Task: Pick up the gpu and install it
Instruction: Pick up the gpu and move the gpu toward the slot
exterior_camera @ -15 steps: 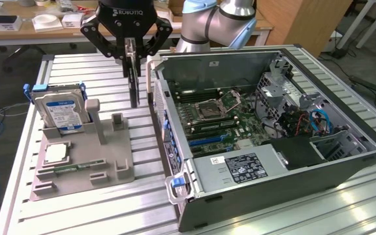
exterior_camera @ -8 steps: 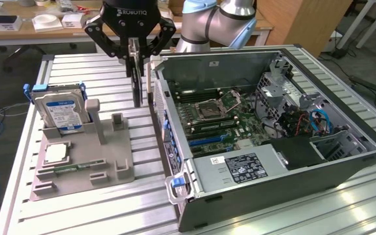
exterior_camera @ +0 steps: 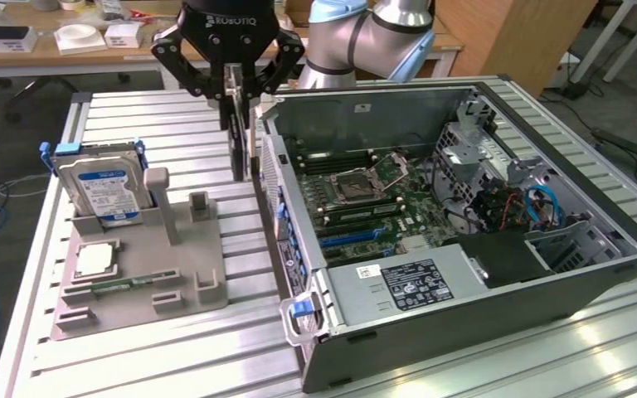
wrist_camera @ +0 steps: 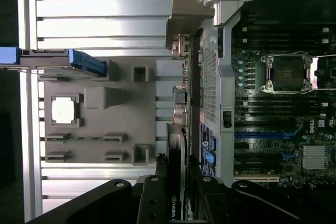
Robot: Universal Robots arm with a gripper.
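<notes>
The gpu (exterior_camera: 236,149) is a thin dark card hanging on edge, its long side pointing down. My gripper (exterior_camera: 230,79) is shut on its upper part, high over the table. The card hangs in the gap between the grey parts holder (exterior_camera: 186,274) and the outer left wall of the open computer case (exterior_camera: 296,249). In the wrist view the gpu (wrist_camera: 176,150) runs edge-on away from my gripper (wrist_camera: 177,203) to its silvery end bracket (wrist_camera: 189,14). It lies just outside the case wall, alongside the motherboard (wrist_camera: 273,129).
A silver hard drive (exterior_camera: 97,186) stands upright in the holder, and a square processor chip (exterior_camera: 95,259) lies in front of it. Inside the case I see the open processor socket (exterior_camera: 365,178), blue card slots (exterior_camera: 352,236) and a grey power supply (exterior_camera: 407,282).
</notes>
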